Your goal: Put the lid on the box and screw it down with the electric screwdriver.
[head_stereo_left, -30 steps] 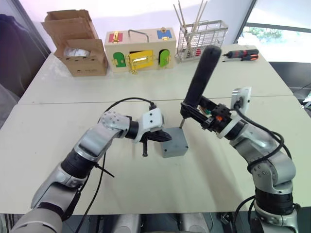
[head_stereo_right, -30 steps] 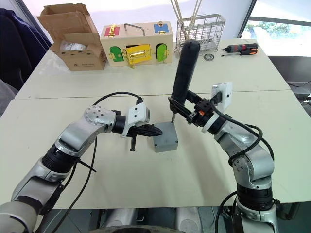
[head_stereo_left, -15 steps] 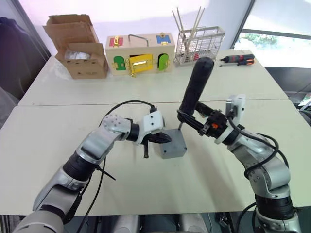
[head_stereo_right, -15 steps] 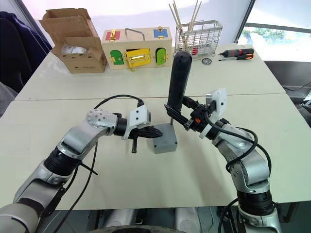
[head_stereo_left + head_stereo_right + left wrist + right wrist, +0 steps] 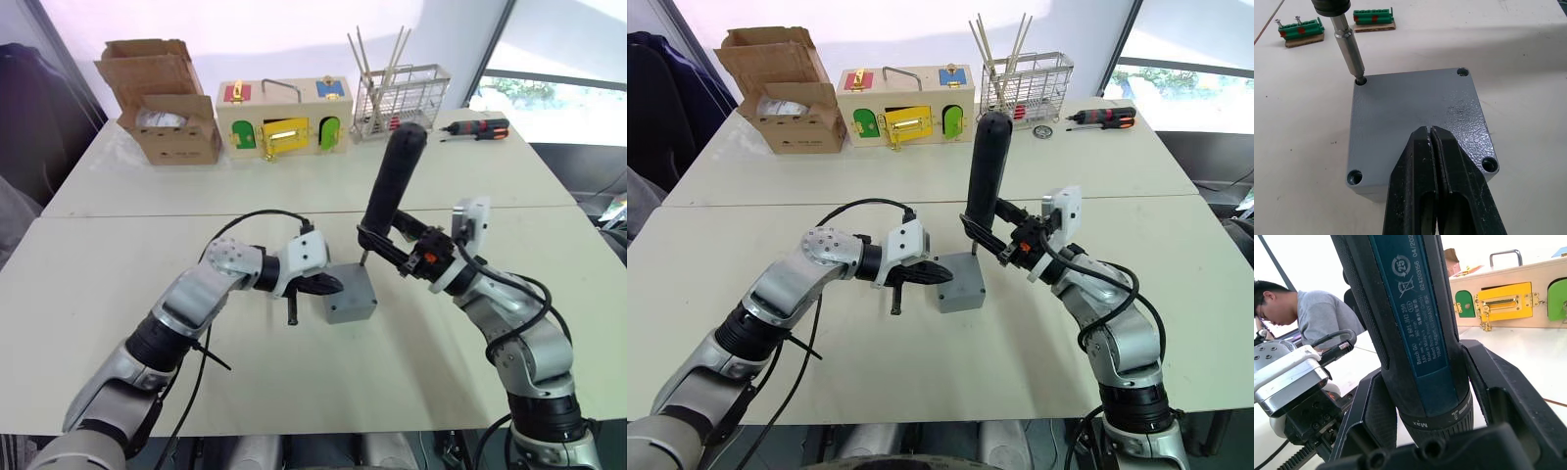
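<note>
On white table [image 5: 88, 294], lid [image 5: 1415, 112], wooden latch box [image 5: 284, 116]

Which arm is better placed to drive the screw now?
Right. Its gripper holds the thick black electric screwdriver, bit already in a corner hole of the grey plastic lid; the left gripper presses the lid.

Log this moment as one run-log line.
lid: on box | left gripper: shut, pressing lid | right gripper: holding electric screwdriver | bit: in corner screw hole

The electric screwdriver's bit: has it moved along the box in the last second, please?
No. The electric screwdriver still has its bit at the same far corner of the box; the camera shifted.
</note>
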